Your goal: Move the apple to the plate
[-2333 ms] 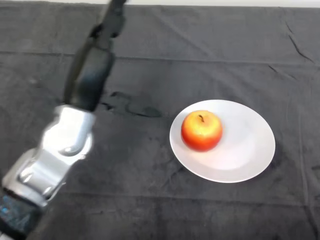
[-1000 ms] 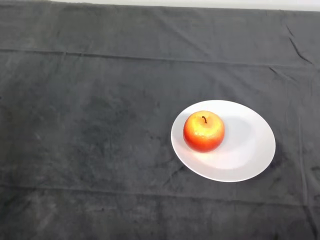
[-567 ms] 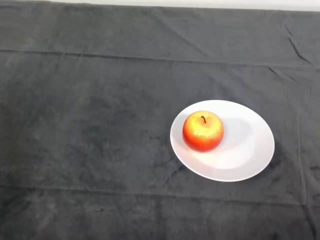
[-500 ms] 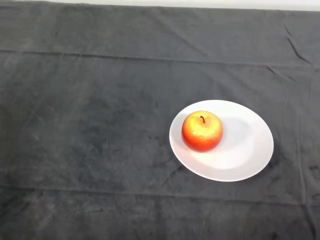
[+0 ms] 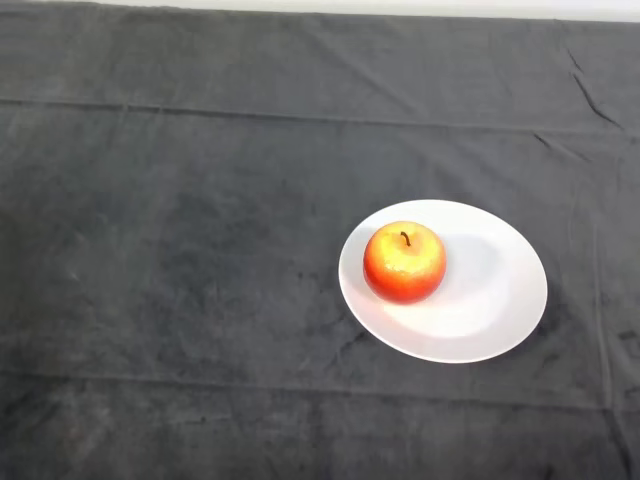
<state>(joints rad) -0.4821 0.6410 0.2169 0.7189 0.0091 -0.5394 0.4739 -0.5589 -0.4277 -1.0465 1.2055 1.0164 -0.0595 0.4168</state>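
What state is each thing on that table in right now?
apple: upright, stem up, resting on the left part of the plate.
plate: flat on the cloth, holding the apple.
dark cloth: spread over the table, lightly creased.

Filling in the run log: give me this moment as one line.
apple: upright on plate, left of centre | cloth: dark, creased | task: placed

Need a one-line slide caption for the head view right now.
Red apple sitting upright on the left part of a white plate, on a dark cloth.
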